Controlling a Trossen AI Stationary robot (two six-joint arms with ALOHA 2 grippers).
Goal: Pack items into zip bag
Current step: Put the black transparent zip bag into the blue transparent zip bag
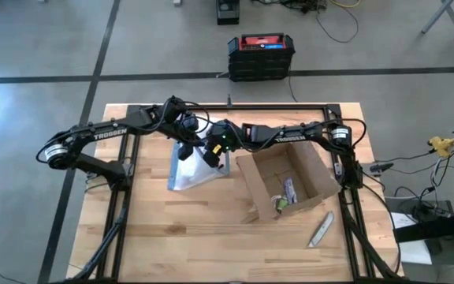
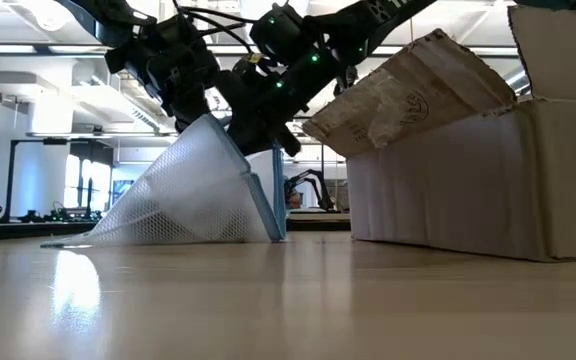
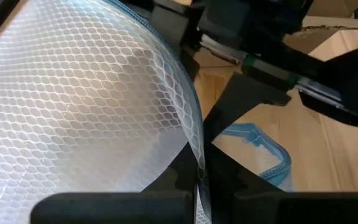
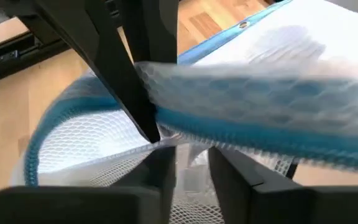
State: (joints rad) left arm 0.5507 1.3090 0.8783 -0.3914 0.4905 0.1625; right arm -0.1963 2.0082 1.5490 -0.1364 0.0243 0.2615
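2 arms are meeting over the middle of the table, both at the zip bag. Starting at the left, the left gripper is pinching shut on the bag's upper edge, lifting that side so the bag is standing tented, its lower edge resting on the wood. Just beside it, the right gripper is working at the blue-edged mouth with its fingers slightly parted; whether it is gripping the rim I cannot tell. Further right, the cardboard box is sitting open with small pieces inside, and a grey tool is lying near it. The bag looks thin, light and limp with a mesh-like texture, so it will probably sag and slip; the stiffer blue zip strip seems the best place to grip.
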